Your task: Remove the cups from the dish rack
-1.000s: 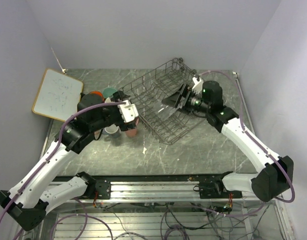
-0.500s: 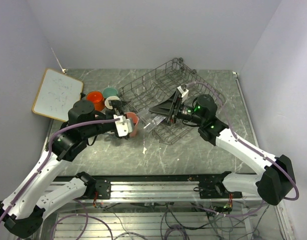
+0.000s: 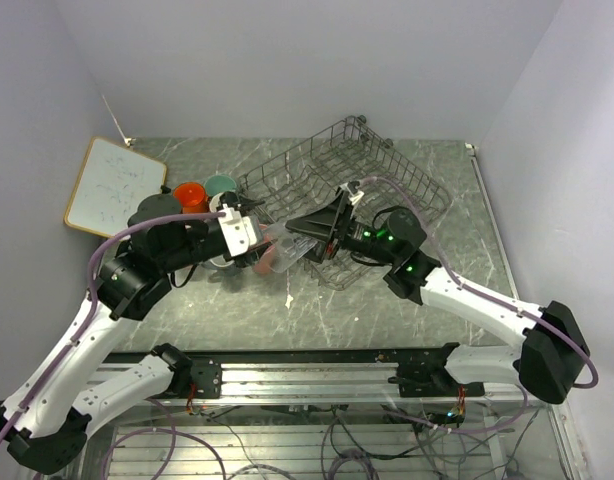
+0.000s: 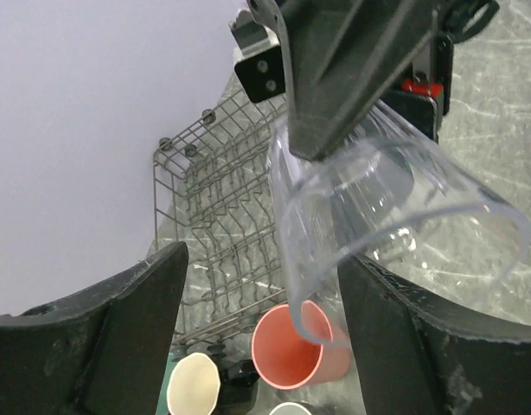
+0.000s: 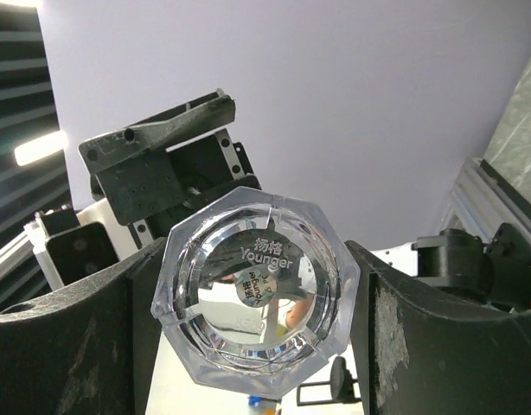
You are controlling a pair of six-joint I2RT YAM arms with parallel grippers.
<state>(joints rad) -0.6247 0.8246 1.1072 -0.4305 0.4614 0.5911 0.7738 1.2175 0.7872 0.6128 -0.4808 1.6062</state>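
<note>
Holding the clear glass by its thick base, the right gripper is clamped on it, both fingers pressed to its sides. It carries the glass on its side in the air, just off the near left side of the dish rack and above the tabletop. The left gripper stands with jaws spread astride one side of the rim. The glass sits off-centre, close to one finger with a clear gap to the other.

This looks like a handover, and the risk lies in timing. If the right lets go before the left has a firm hold, the smooth glass would likely drop onto the pink cup below. Closing off-centre on the thin rim could twist it loose. The orange mug and mint green mug stand off the rack's left side.
</note>
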